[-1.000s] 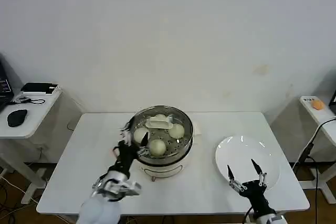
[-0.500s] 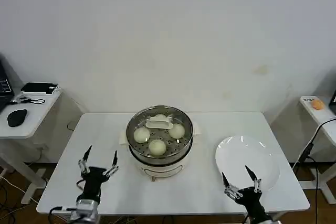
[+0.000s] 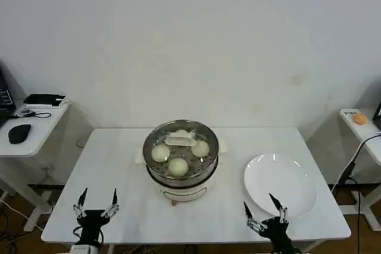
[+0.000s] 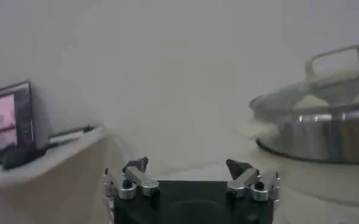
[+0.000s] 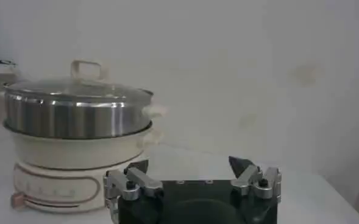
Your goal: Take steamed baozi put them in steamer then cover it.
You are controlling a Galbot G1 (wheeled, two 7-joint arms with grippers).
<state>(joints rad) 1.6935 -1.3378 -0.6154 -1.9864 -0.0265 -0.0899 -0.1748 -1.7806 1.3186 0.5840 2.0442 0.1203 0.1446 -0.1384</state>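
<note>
Head view: your scene is bright and evenly lit, diffuse light from overhead. The table (image 3: 119, 165) reads near-white with little shadow; a soft, short shadow sits under the steamer (image 3: 181, 173) at about 6 o'clock. You get small glare streaks on the plate (image 3: 280, 185) rim toward 12 o'clock and faint sheen on the cover (image 3: 180, 145).

Left wrist view: dimmer, hazy, low in contrast. The steamer (image 4: 316, 131) at 3 o'clock is soft and out of focus; the left gripper (image 4: 191, 176) is sharper.

Right wrist view: you see moderate light, mild softness, bright bands on the steamer (image 5: 75, 119) wall. The right gripper (image 5: 192, 176) at 6 o'clock stays dark.
</note>
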